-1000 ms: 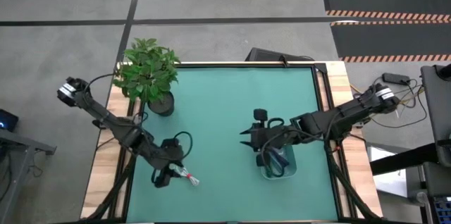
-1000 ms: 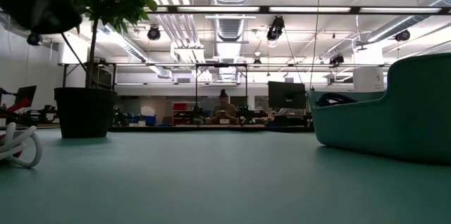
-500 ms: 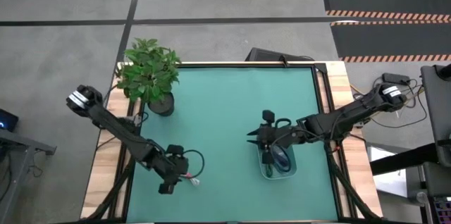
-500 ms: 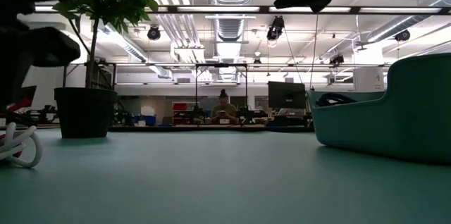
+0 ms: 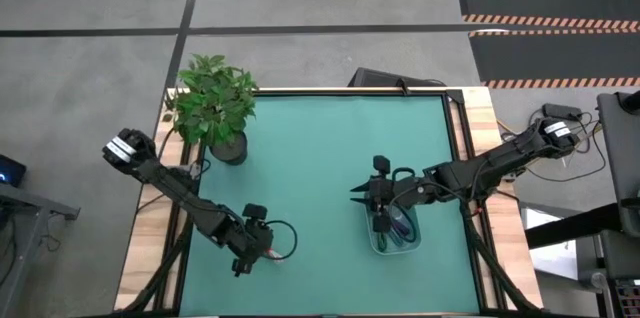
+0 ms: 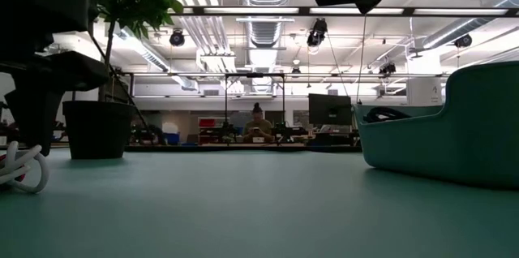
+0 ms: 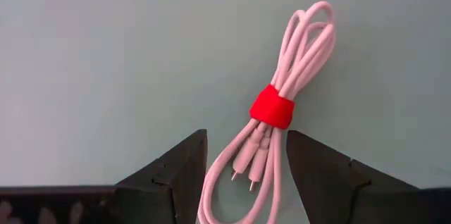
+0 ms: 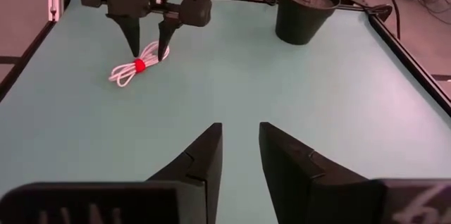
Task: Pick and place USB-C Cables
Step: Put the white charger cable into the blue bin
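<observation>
Cables: the white one with red tie (image 7: 271, 106) lies flat on the bench mat (image 5: 320, 158), near the front left. My left end effector (image 7: 243, 164) is over it, fingers apart, straddling the plug end; I can't tell if they touch it. From above, the arm hides that cable almost fully. Low view shows only a white loop (image 6: 24, 169) at the frame edge, with a dark shape cut off above it.

Other cables are in the teal bin (image 5: 396, 233), front right of centre. My right end effector (image 5: 381, 220) hangs over the bin and blocks most of the contents; I make out dark coils, colours and count not readable. Low view shows the bin wall (image 6: 454, 128) and a dark coil inside, over its low edge. Right fingers (image 8: 201, 160) stand a narrow gap apart, nothing between them in the wrist view.

Potted plant (image 5: 212, 103) sits at the back left corner, well apart from both arms. A dark box (image 5: 378, 78) is at the back edge, partly cut by the frame rail. A person (image 6: 257, 124) sits far back in the room, too small to describe.
</observation>
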Robot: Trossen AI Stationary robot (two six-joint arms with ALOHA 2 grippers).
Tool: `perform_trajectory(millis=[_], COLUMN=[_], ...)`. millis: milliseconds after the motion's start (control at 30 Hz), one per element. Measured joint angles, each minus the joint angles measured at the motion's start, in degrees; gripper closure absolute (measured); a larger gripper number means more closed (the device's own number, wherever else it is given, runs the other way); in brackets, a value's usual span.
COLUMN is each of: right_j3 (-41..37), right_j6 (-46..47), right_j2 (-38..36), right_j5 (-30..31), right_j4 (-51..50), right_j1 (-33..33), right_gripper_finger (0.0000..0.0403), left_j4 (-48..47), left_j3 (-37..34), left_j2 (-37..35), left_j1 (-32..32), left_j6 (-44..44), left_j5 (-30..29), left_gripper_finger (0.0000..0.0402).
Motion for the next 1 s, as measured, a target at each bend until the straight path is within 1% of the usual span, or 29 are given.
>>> perform_trajectory(millis=[133, 300, 467, 533, 633, 733, 767, 833, 1000], right_j3=[0.0, 0.0, 0.0, 0.0, 0.0, 0.0, 0.0, -0.07, -1.09], right_j6=[0.15, 0.15, 0.17, 0.17, 0.17, 0.17, 0.17, 0.17, 0.13], right_j2=[0.0, 0.0, 0.0, 0.0, 0.0, 0.0, 0.0, 0.0, 0.0], right_j5=[0.02, 0.02, 0.02, 0.02, 0.02, 0.02, 0.04, 0.04, 0.03], right_j4=[-0.02, -0.05, -0.06, -0.06, -0.07, -0.06, -0.06, 0.04, 1.61], right_j1=[0.0, 0.0, 0.0, 0.0, 0.0, 0.0, 0.0, 0.0, 0.0], right_gripper_finger=[0.0319, 0.0314, 0.0318, 0.0321, 0.032, 0.0318, 0.0317, 0.0316, 0.0323], left_j4=[-0.1, 0.4, 5.38, 5.75, 5.48, 5.41, 5.1, 4.58, 4.33], left_j3=[-0.24, -1.1, -3.8, -3.89, -3.85, -3.93, -3.93, -4.02, -4.02], left_j2=[0.09, 0.09, -0.05, -0.06, -0.6, -1.46, -1.87, -2.81, -6.46], left_j1=[0.0, 0.0, 0.0, 0.0, 0.0, 0.0, -0.02, -0.02, 0.02], left_j6=[0.01, -1.96, -3.02, -3.01, -2.58, -2.5, -2.51, -2.5, -0.19], left_j5=[0.07, 0.26, 0.61, 0.66, 0.68, 1.04, 1.02, 0.29, -3.81], left_gripper_finger=[0.0237, 0.0275, 0.0308, 0.0322, 0.0351, 0.0389, 0.0396, 0.0398, 0.0401])
